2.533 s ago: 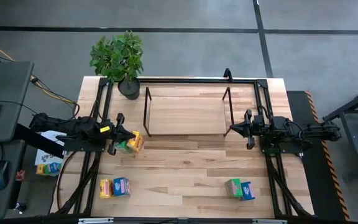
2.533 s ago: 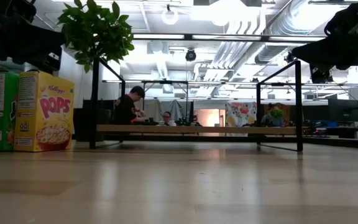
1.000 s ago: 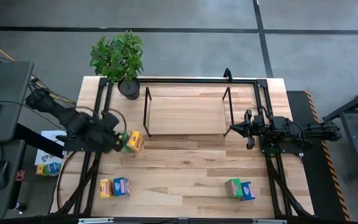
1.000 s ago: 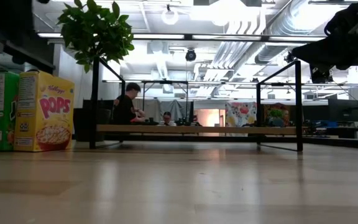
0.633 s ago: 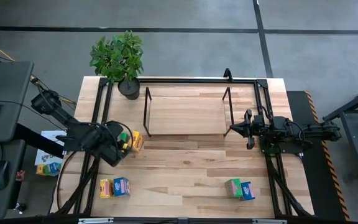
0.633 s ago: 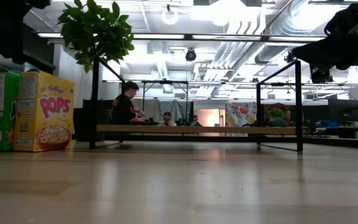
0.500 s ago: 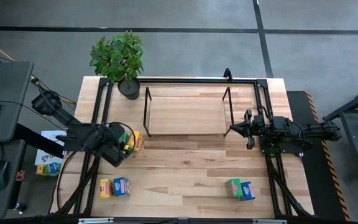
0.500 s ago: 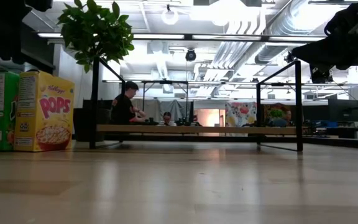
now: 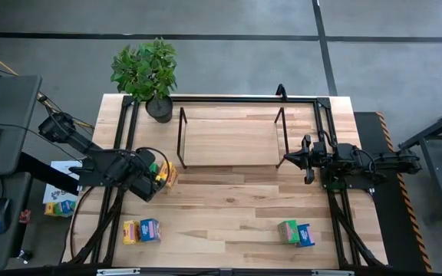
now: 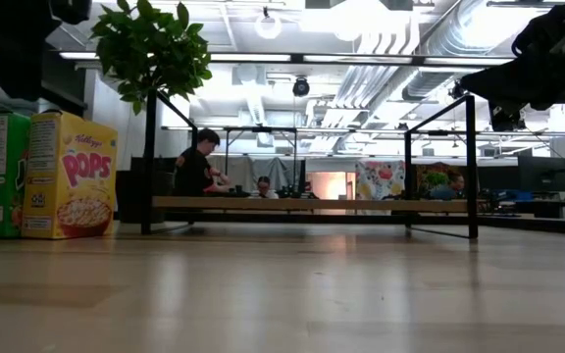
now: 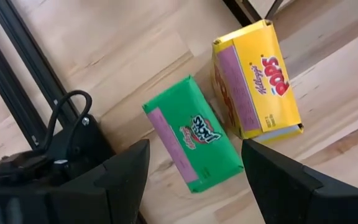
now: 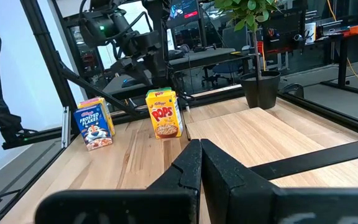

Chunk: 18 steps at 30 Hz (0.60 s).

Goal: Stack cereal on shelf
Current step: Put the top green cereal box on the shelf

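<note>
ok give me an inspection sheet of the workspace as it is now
surface: wooden table, black frame round its edge.
job's things: shelf at the back, nothing on its board. Green box and yellow box side by side under the left arm. Yellow and blue pair front left; green and blue pair front right.
clutter: potted plant at the back left corner.
grippers: left pincer open above the green box, not touching. Right pincer shut, waiting by the shelf's right end.
cables: black loop on the left arm.
surroundings: people beyond the table; more boxes on the floor at left.
</note>
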### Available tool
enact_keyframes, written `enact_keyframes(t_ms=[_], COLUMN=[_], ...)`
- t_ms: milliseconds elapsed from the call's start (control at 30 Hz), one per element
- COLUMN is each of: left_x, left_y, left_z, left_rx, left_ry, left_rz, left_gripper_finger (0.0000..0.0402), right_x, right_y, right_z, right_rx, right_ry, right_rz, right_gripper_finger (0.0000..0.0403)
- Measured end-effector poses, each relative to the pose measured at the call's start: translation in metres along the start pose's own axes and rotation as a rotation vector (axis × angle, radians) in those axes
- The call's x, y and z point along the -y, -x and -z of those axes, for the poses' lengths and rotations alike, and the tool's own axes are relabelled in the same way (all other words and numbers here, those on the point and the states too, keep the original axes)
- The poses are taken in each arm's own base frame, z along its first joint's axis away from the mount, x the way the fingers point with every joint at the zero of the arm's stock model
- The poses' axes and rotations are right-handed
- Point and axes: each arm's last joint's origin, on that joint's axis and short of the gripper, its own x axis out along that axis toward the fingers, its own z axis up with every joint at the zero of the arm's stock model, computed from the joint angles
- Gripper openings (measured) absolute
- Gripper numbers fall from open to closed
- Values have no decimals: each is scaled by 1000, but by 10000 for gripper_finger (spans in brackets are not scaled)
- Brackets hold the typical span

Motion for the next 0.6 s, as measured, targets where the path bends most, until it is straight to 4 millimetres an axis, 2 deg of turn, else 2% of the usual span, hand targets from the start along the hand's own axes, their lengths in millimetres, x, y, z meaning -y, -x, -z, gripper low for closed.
enact_keyframes(t_ms=[167,367,600], left_x=[0,0,1], left_y=[-1,-1,-1], left_z=[-3,-4,-2], left_rx=[31,70,-18], left_ry=[7,12,19], left_rz=[-7,-8,12], left_gripper_finger=[249,278,285], right_x=[0,0,0], right_y=[0,0,0], right_z=[0,0,0], right_rx=[0,0,0], right_ry=[0,0,0], right_rz=[0,0,0], right_gripper_finger=[0,0,0])
